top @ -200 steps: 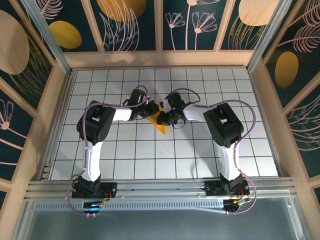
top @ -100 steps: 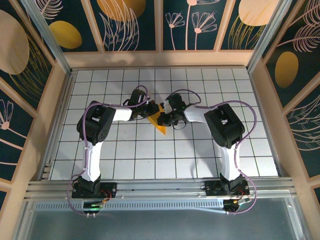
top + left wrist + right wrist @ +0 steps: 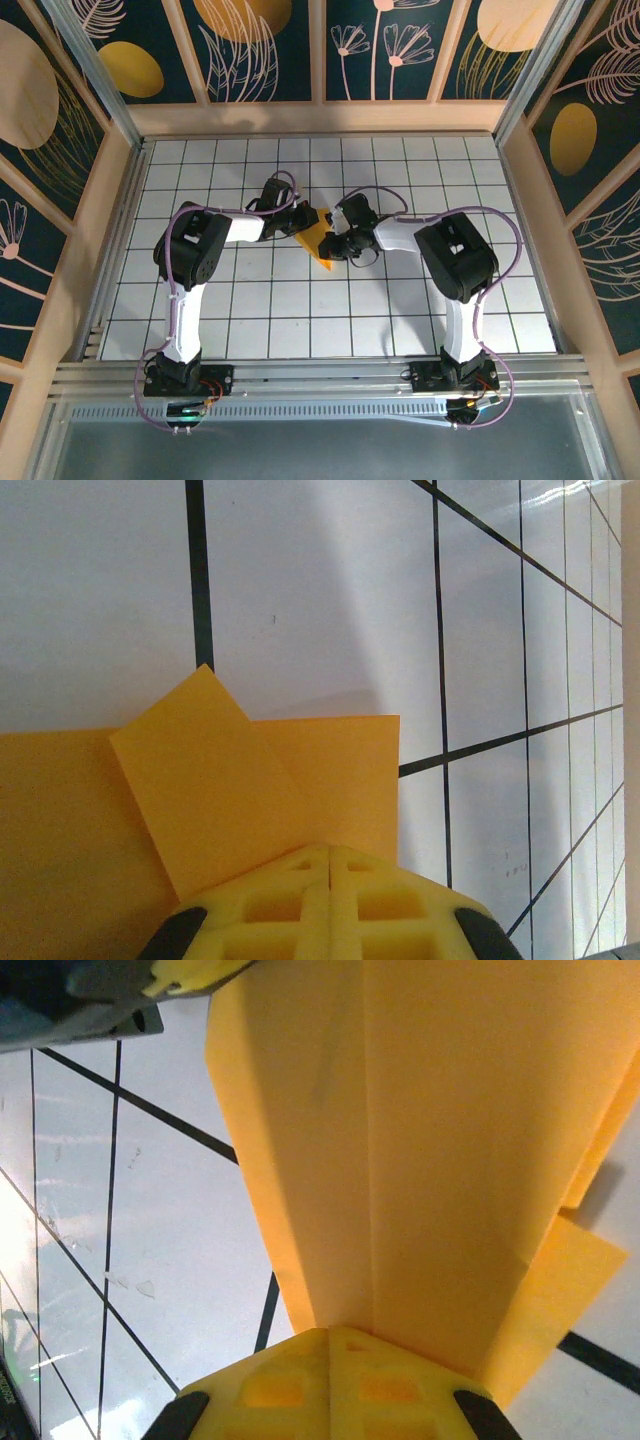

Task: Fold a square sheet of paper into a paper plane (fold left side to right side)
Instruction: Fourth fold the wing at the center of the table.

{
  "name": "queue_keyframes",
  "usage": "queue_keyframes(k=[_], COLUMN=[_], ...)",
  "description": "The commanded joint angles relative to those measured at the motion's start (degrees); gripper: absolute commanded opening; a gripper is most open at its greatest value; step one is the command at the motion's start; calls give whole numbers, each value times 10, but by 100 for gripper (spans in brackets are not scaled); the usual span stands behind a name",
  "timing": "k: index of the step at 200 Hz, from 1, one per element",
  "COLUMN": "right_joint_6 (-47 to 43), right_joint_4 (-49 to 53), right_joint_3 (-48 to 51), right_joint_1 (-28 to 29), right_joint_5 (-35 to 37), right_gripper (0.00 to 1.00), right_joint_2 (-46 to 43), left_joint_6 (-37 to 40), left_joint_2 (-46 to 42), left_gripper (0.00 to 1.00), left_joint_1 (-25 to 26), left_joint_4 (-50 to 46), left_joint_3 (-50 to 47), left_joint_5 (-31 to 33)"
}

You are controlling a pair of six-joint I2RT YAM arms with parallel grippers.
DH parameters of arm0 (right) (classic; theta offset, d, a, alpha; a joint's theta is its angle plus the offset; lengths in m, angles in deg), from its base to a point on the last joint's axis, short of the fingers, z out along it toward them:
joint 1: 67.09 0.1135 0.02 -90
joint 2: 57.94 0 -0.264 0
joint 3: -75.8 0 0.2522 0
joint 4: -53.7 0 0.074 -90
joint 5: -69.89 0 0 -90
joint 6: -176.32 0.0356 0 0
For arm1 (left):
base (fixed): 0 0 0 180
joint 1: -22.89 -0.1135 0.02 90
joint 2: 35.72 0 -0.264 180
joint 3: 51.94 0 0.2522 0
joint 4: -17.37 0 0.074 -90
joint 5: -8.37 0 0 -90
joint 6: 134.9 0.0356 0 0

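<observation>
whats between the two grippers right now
The folded orange-yellow paper lies between the left gripper and the right gripper, as the top external view shows.

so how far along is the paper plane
Done: the paper is folded into a layered, tapered shape with long creases. In hand: the left gripper and right gripper, both shut, sit on it, apparently pressing a fold. Left: a corner flap sticks out crooked, so it's no finished dart yet.

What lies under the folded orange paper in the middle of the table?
The white gridded table lies under the folded orange paper; its tiles show around the sheet. Whatever else may lie beneath is covered by the paper.
</observation>
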Motion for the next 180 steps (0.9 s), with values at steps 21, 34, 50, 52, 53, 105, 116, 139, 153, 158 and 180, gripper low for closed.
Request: queue_keyframes(k=[21, 34, 50, 52, 53, 105, 116, 139, 153, 158, 180], right_joint_6=[-4, -5, -6, -6, -6, -5, -3, -1, 1, 2, -1], right_joint_4=[35, 36, 39, 39, 39, 43, 41, 40, 38, 39, 48], right_joint_3=[31, 36, 41, 41, 41, 65, 71, 85, 93, 96, 101], right_joint_1=[8, 8, 8, 8, 8, 8, 9, 8, 8, 8, 8], right_joint_5=[-17, -16, -18, -18, -18, -22, -24, -26, -28, -28, -33], right_gripper=[0, 0, 0, 0, 0, 0, 0, 0, 0, 0, 0], right_joint_2=[-25, -28, -32, -32, -32, -46, -50, -58, -64, -66, -77], left_joint_6=[5, 5, 5, 5, 5, 5, 5, 6, 5, 6, 7], left_joint_2=[19, 19, 20, 20, 20, 22, 22, 20, 20, 20, 20], left_gripper=[2, 2, 2, 2, 2, 2, 2, 2, 2, 2, 2], left_joint_1=[-2, -2, -2, -2, -2, -1, -2, -2, -2, -2, -2], left_joint_4=[-83, -84, -83, -83, -83, -85, -85, -85, -85, -85, -85], left_joint_3=[-15, -15, -15, -15, -14, -11, -11, -11, -11, -11, -11], left_joint_5=[47, 47, 47, 47, 47, 46, 46, 46, 46, 46, 44])
